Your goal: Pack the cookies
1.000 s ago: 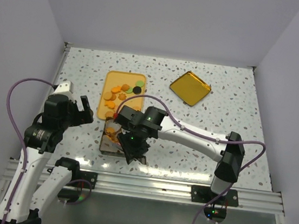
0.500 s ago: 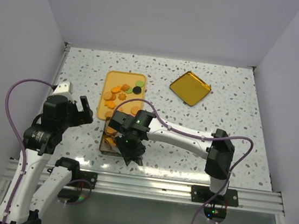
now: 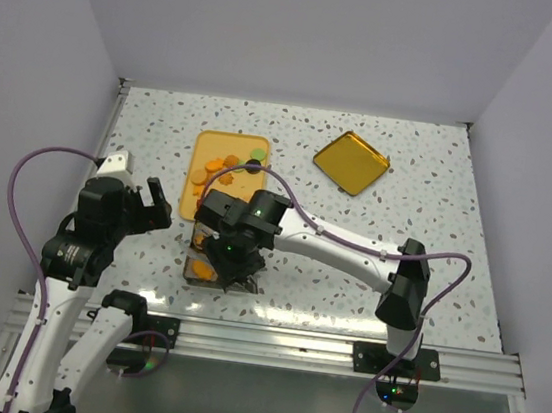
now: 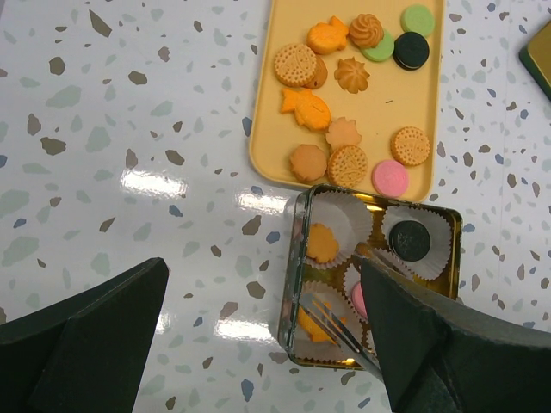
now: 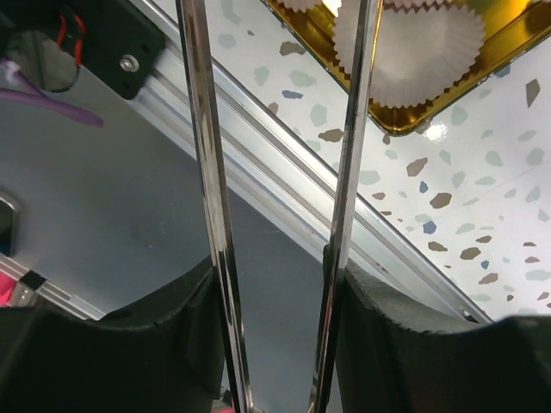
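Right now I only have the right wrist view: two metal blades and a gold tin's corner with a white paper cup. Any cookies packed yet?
Observer: Yes. In the left wrist view a black cookie sits in a paper cup inside the tin.
Reviewer: Where do these blades end?
Observer: They are tongs; their tips reach over the tin, near an orange cookie in another cup.
Reviewer: How many are left to pack?
Observer: More than ten cookies lie on the yellow tray just beyond the tin.
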Controlling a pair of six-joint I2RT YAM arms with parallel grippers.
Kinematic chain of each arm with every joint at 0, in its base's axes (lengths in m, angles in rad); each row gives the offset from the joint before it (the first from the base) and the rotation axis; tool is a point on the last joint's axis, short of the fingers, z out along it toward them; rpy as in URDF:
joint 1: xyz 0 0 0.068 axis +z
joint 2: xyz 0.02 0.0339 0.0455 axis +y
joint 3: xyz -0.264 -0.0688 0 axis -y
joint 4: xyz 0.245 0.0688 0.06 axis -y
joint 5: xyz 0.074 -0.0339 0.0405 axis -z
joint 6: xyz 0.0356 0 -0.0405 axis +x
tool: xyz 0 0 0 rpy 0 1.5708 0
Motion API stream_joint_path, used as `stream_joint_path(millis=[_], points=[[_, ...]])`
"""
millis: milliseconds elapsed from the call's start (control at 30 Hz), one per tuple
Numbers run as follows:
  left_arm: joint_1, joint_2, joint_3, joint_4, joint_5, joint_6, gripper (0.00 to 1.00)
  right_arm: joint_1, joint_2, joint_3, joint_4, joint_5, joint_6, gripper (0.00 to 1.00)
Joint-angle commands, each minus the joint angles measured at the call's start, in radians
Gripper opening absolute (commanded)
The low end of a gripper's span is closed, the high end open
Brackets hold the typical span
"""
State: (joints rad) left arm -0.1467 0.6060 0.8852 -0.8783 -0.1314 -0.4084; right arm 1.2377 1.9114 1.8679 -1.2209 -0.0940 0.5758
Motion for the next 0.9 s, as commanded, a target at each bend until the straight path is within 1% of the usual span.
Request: stream_joint_path(millis=[0, 200, 300, 333, 400, 433, 600, 733, 867], points=[[-0.008, -0.006, 0.0, 0.035, -0.005, 0.0, 1.0, -0.014, -0.022, 0.109, -0.086, 0.06, -0.013, 0.48], [-0.016, 0.0, 0.001, 0.033, -0.01, -0.001, 1.0, -0.101, 0.037, 0.266, -0.153, 0.082, -0.059, 0.49], [-0.021, 0.003, 0.001, 0.03, -0.014, -0.004, 1.0, -0.184, 0.107, 0.353, -0.164, 0.073, -0.086, 0.49], [-0.022, 0.005, 0.001, 0.03, -0.014, -0.003, 1.0, -0.199, 0.153, 0.405, -0.167, 0.074, -0.094, 0.49], [-0.025, 0.008, 0.003, 0.03, -0.014, -0.003, 1.0, -0.225, 0.196, 0.456, -0.172, 0.079, -0.108, 0.49], [-0.027, 0.009, 0.001, 0.03, -0.014, -0.004, 1.0, -0.243, 0.251, 0.511, -0.173, 0.08, -0.12, 0.48], [-0.031, 0.003, 0.0, 0.03, -0.014, -0.006, 1.0, -0.259, 0.394, 0.654, -0.167, 0.092, -0.166, 0.48], [-0.033, -0.009, 0.0, 0.029, -0.016, -0.004, 1.0, -0.267, 0.446, 0.651, -0.131, 0.088, -0.163, 0.49], [-0.033, -0.025, 0.001, 0.024, -0.023, -0.006, 1.0, -0.276, 0.452, 0.584, -0.083, 0.083, -0.166, 0.49]])
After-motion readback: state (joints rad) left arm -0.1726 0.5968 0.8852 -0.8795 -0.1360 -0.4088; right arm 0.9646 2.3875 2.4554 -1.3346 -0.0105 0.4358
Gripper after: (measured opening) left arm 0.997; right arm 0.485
